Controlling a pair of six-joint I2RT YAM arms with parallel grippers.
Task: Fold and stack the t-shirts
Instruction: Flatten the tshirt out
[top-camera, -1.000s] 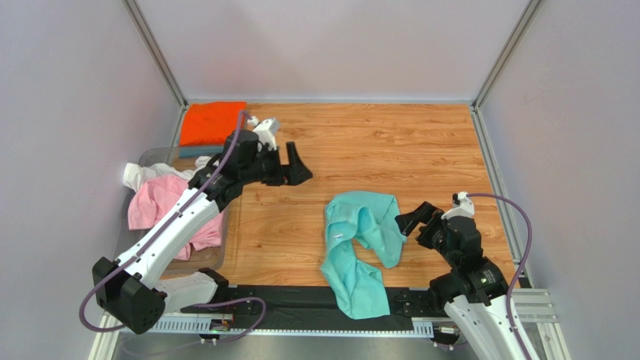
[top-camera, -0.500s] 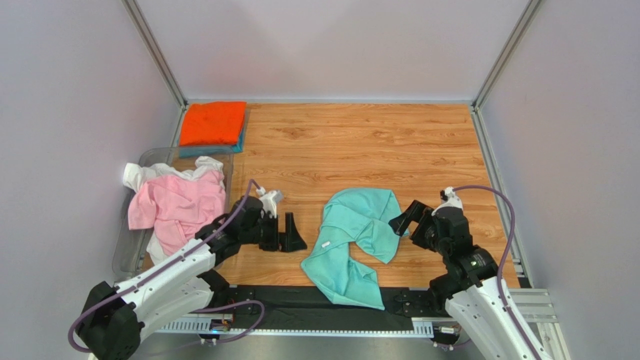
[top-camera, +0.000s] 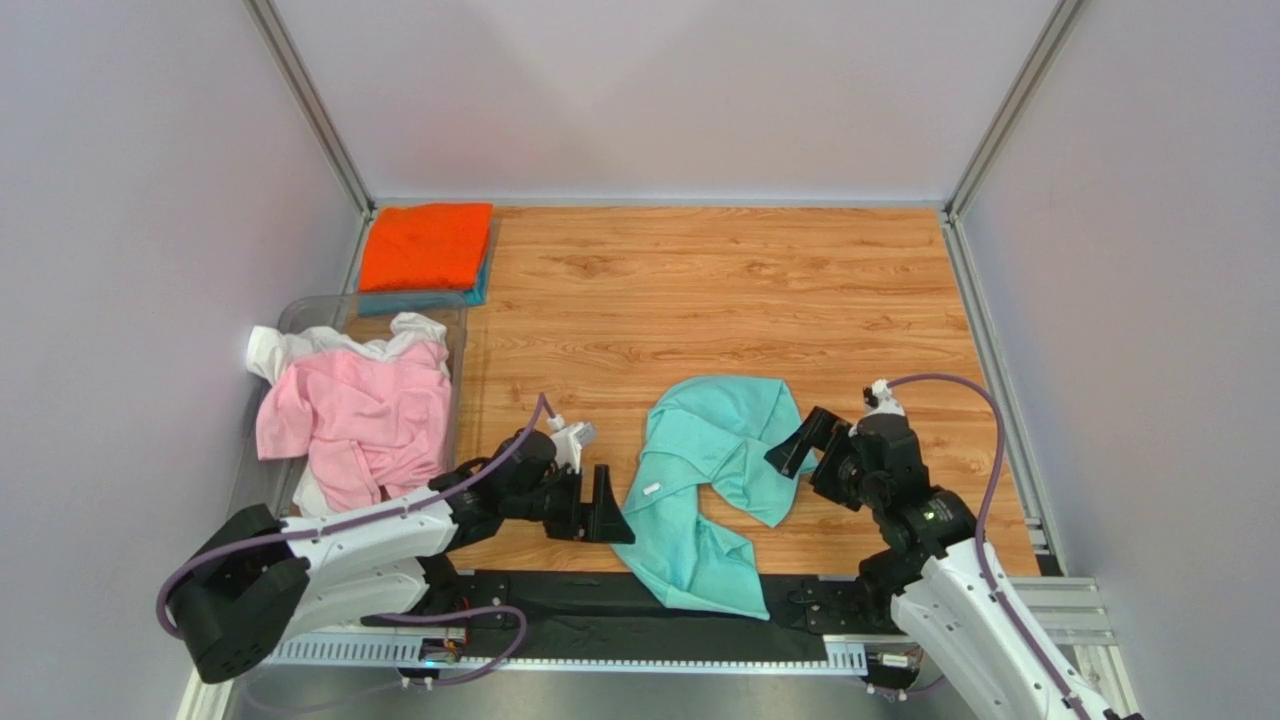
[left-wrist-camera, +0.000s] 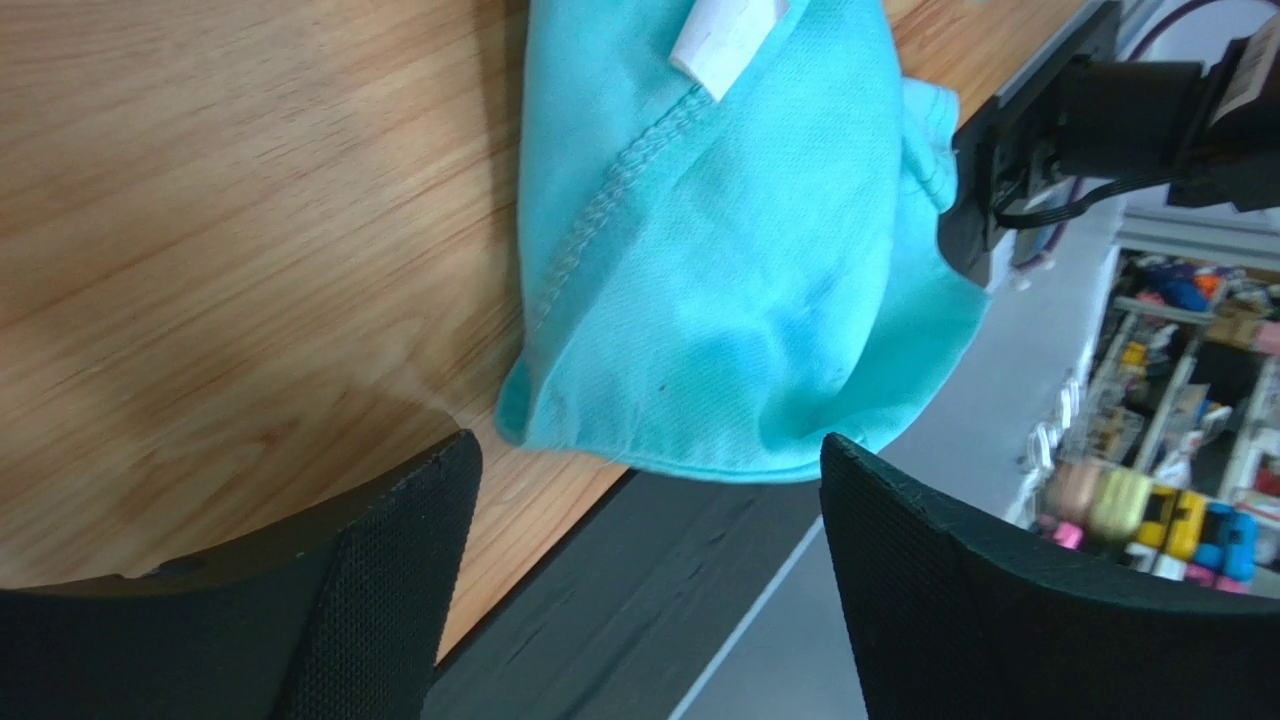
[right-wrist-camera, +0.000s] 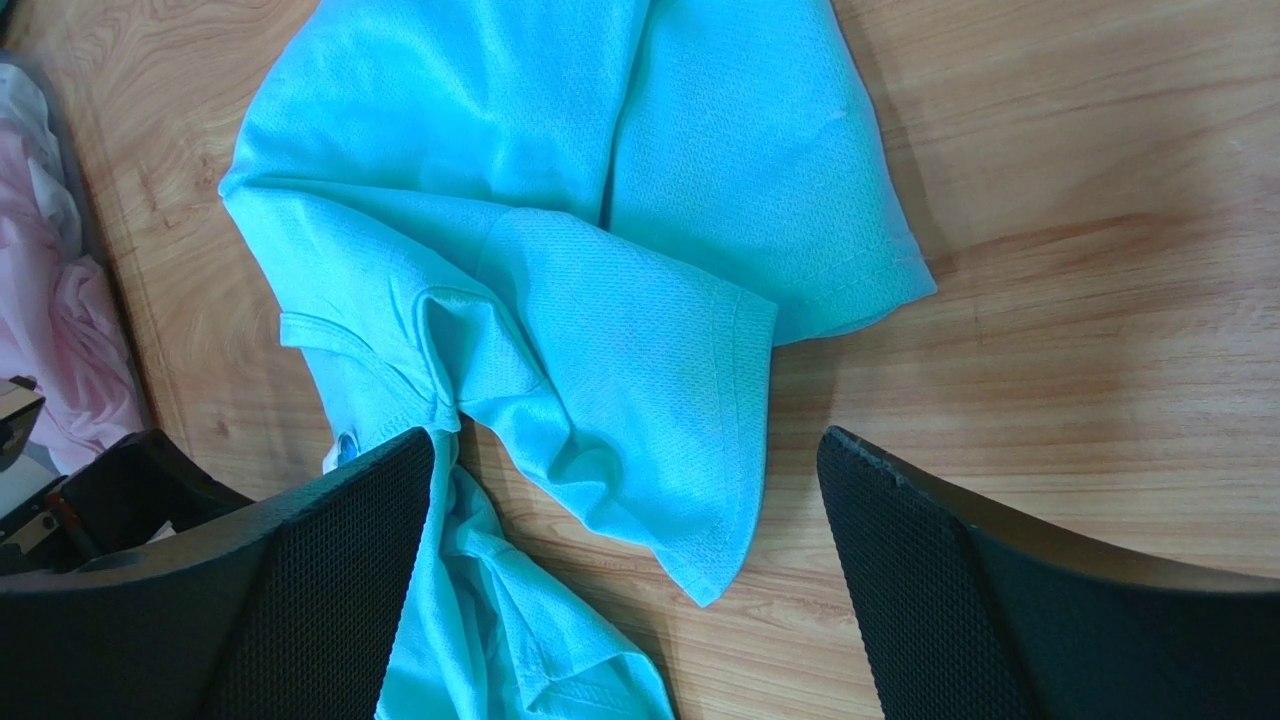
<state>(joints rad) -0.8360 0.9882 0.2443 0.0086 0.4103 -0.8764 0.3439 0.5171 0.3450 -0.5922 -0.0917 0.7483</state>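
Note:
The mint-green t-shirt (top-camera: 706, 473) lies crumpled on the wooden table (top-camera: 721, 285), its lower part hanging over the near edge. It also shows in the left wrist view (left-wrist-camera: 721, 255) and the right wrist view (right-wrist-camera: 586, 285). My left gripper (top-camera: 606, 506) is open and empty, low at the shirt's left edge (left-wrist-camera: 646, 495). My right gripper (top-camera: 796, 446) is open and empty, just right of the shirt, above a sleeve corner (right-wrist-camera: 624, 525). A folded orange t-shirt (top-camera: 430, 246) lies on a teal-blue one (top-camera: 478, 285) at the far left corner.
A clear bin (top-camera: 301, 323) at the left holds crumpled pink (top-camera: 361, 420) and white (top-camera: 286, 350) t-shirts. A black strip (top-camera: 571, 600) runs along the table's near edge. Metal frame posts and grey walls enclose the table.
My left arm swung from the far left down to the near edge, beside the mint-green shirt. My right gripper moved slightly left toward the shirt. The shirt's lower part shifted left.

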